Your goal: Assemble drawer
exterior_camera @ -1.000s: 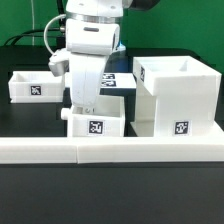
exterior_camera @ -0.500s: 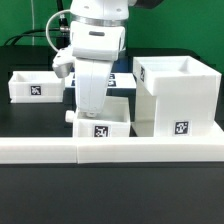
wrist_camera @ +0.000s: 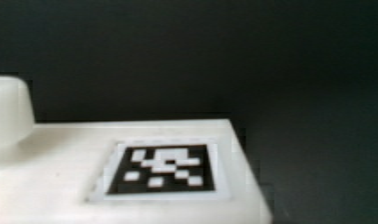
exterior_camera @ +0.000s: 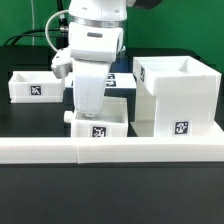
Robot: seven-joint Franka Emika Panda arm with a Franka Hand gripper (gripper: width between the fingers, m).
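A small white drawer box (exterior_camera: 98, 126) with a marker tag on its front and a round knob (exterior_camera: 67, 116) stands in the middle of the table. My gripper (exterior_camera: 88, 106) reaches down at this box's far left part; its fingertips are hidden behind the box wall. The tall white drawer housing (exterior_camera: 178, 98) stands just to the exterior view's right of the box. In the wrist view the box's tagged face (wrist_camera: 165, 170) and the knob (wrist_camera: 8, 110) fill the lower part, blurred; no fingers show there.
A second small drawer box (exterior_camera: 34, 88) stands at the exterior view's left. A long white rail (exterior_camera: 110, 151) runs across the front. The marker board (exterior_camera: 122, 79) lies behind the arm. Cables hang at the back left.
The arm has shifted a little to the exterior view's right over the middle drawer box. The box's tag sits slightly lower in the picture.
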